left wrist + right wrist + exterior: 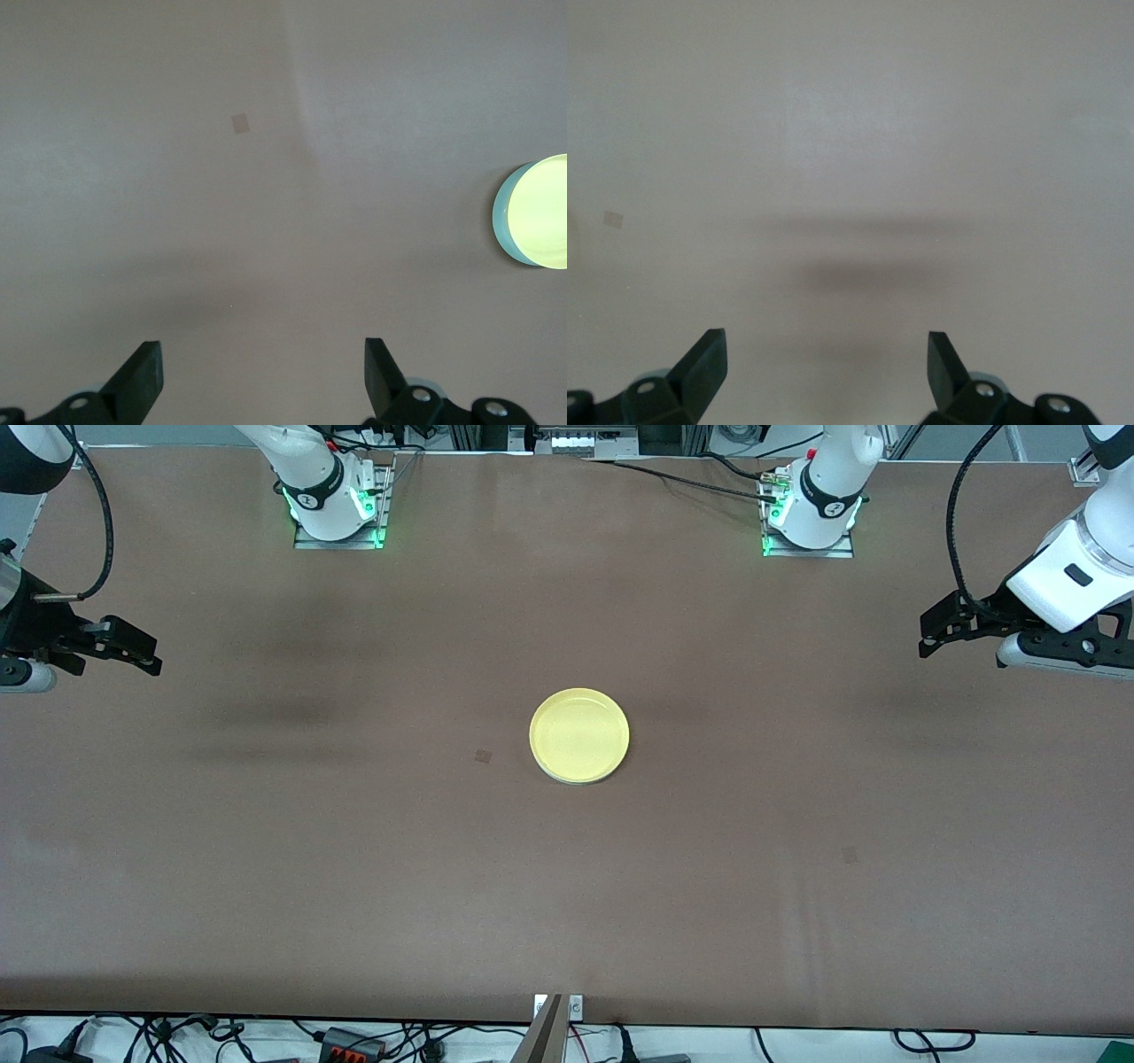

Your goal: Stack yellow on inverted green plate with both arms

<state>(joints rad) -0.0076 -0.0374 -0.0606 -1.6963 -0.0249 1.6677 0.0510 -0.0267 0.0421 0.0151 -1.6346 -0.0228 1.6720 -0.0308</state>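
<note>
The yellow plate lies right way up at the middle of the table, stacked on the green plate. Only a thin pale green crescent of the green plate shows under the yellow plate in the left wrist view. My left gripper is open and empty, up in the air over the left arm's end of the table, well away from the plates; its fingers also frame bare table in its wrist view. My right gripper is open and empty over the right arm's end of the table.
The brown table cover carries two small darker square marks, one beside the plates and one nearer the front camera. The arm bases stand along the table's edge farthest from the front camera.
</note>
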